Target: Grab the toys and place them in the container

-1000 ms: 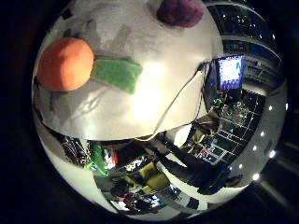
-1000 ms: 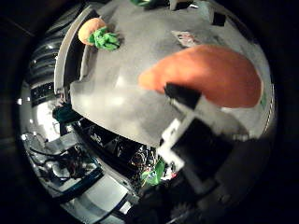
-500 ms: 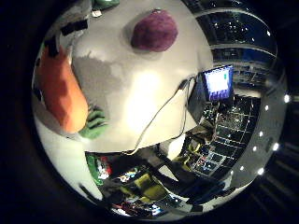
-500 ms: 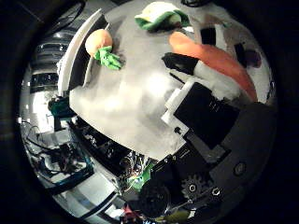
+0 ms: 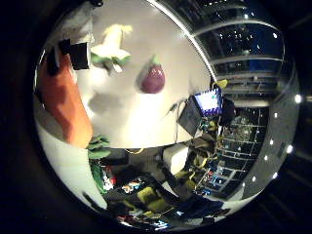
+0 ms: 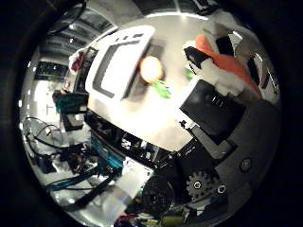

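Carrot toy (image 5: 63,105), orange plush with green leaves (image 5: 97,146), sits clamped in the robot's right hand (image 6: 222,118), its white and black fingers (image 6: 213,71) curled round the orange body close against the palm. On the pale tabletop (image 5: 131,122) lie the other toys: a purple eggplant (image 5: 153,79) near a white and green plush vegetable (image 5: 111,48), the two apart from each other. A smaller orange toy with green leaves (image 6: 152,71) rests beside the white container (image 6: 120,59), just at its edge. A lit monitor (image 5: 207,101) glows beyond the table's far side.
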`<state>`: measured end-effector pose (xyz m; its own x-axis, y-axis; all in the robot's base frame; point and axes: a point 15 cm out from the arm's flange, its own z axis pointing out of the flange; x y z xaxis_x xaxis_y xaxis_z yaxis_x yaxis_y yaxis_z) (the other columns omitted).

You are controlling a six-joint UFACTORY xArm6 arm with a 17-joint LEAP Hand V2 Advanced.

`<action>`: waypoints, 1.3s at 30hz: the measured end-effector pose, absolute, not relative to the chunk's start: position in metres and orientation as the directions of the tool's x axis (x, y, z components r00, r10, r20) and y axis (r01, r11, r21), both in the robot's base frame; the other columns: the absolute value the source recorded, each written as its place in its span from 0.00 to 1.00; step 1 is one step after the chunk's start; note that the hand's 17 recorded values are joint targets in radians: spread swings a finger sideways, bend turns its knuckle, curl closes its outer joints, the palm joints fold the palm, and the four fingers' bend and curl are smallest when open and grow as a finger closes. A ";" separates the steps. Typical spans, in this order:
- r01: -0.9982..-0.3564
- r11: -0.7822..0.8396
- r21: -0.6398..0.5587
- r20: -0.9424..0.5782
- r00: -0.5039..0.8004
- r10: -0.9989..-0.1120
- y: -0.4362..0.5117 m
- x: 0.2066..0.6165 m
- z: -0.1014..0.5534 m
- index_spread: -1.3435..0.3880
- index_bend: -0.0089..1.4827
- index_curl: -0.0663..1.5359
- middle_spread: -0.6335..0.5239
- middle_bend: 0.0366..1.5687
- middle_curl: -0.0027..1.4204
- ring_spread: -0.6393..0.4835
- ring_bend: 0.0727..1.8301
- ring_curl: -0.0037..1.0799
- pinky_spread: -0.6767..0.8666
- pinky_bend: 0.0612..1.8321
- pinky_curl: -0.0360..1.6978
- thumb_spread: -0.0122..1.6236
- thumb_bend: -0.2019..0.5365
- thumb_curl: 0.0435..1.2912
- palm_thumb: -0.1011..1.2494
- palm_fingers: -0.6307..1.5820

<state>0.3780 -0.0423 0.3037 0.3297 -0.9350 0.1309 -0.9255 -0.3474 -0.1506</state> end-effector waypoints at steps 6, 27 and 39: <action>-0.869 -0.449 -0.207 0.092 0.439 -0.894 0.085 0.391 0.331 0.64 0.75 0.47 0.45 0.82 0.46 0.41 0.77 0.56 0.29 0.64 0.51 0.37 0.24 0.57 0.84 0.82; -0.725 -0.610 -0.319 0.100 0.614 -0.783 0.239 0.416 0.333 0.49 0.28 0.27 0.49 0.28 0.23 0.60 0.32 0.25 0.65 0.36 0.34 0.62 0.23 0.32 0.61 0.27; -0.841 -0.475 -0.261 0.220 0.427 -0.877 0.047 0.427 0.323 0.50 0.16 0.25 0.48 0.23 0.23 0.59 0.22 0.20 0.73 0.22 0.23 0.62 0.24 0.26 0.62 0.39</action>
<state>0.4273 0.0472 0.3228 0.4268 -0.8772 0.2200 -0.8408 -0.4745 -0.2607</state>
